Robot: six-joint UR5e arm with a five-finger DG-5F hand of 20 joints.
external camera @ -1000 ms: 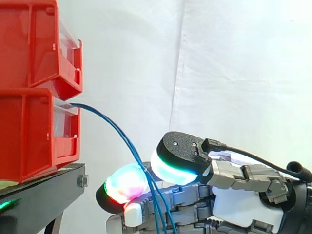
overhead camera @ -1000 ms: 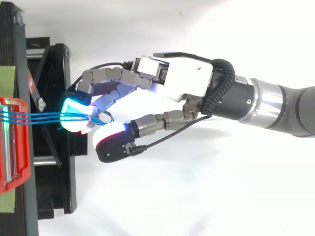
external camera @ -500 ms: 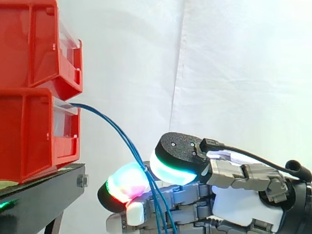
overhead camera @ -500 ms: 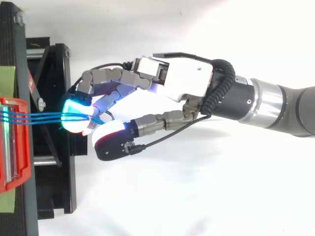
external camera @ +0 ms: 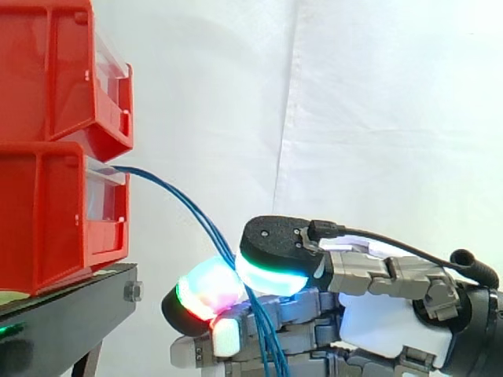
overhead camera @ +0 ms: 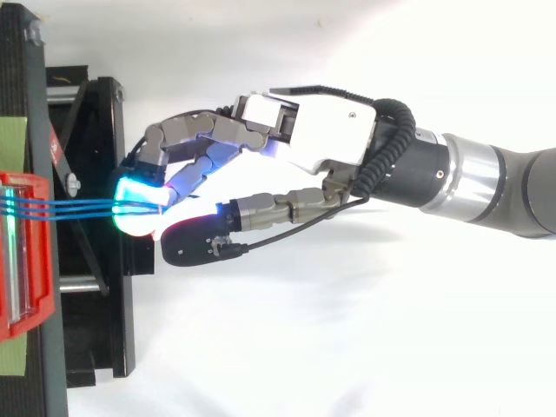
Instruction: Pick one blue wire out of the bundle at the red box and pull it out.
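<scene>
Three blue wires (overhead camera: pixel 69 208) are running from the lower red bin (external camera: pixel 47 220), above the black stand (external camera: pixel 71 310), down between the hand's (overhead camera: pixel 321 143) glowing fingers (external camera: pixel 206 287), which are pinching them near the bin's front.

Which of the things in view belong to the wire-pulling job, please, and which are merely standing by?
For the job: blue wires, lower red box, hand pinching the wires.
Standing by: upper red box, black stand, white curtain.
</scene>
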